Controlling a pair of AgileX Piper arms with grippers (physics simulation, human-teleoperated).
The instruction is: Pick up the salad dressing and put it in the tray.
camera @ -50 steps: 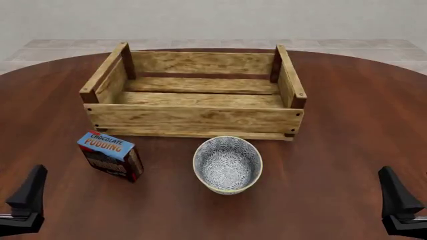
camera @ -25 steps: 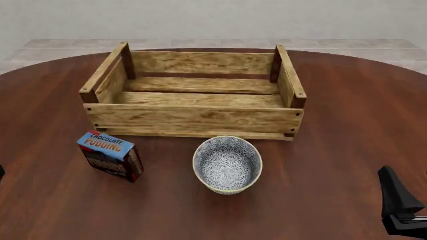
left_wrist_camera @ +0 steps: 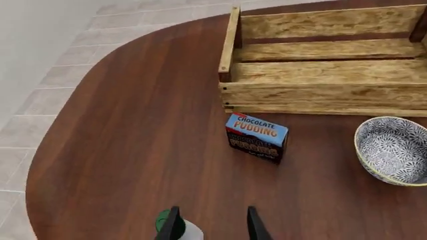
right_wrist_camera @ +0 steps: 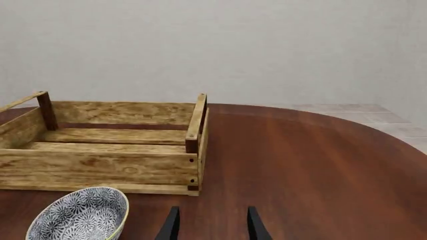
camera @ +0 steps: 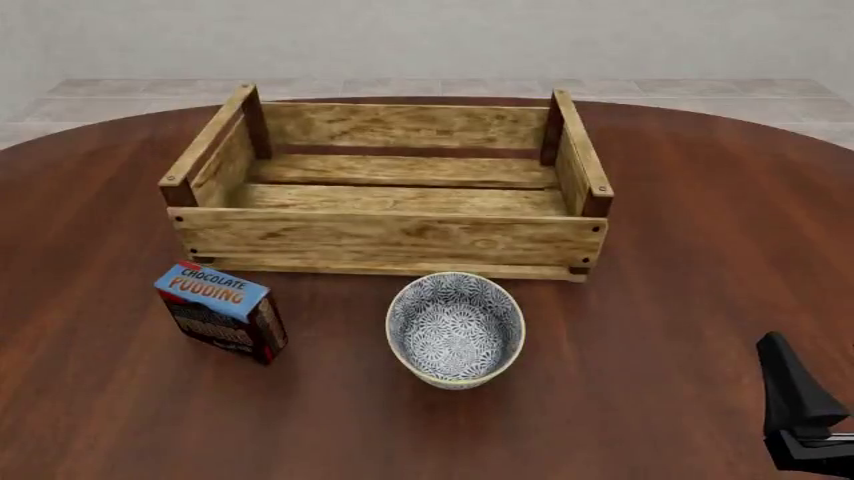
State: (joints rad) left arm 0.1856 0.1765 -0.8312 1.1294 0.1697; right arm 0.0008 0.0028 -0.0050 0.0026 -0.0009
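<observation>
1. Tabletop: dark reddish-brown wood grain.
2. Tray: light mottled wood, darker brown corner posts.
3. Bowl: blue-and-white floral pattern, pale yellowish rim.
4. Pudding box: blue top, orange lettering, dark sides.
5. Dressing: white bottle, green cap.
6. Gripper: black.

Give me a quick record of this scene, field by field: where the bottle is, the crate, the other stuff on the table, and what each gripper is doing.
salad dressing: beside the left fingertip, only in left wrist view, partly cut off
tray: nothing visible inside
pudding box: on the table, in front of tray's left corner
bowl: in front of tray's near wall
left gripper: open, holding nothing
right gripper: open, holding nothing
</observation>
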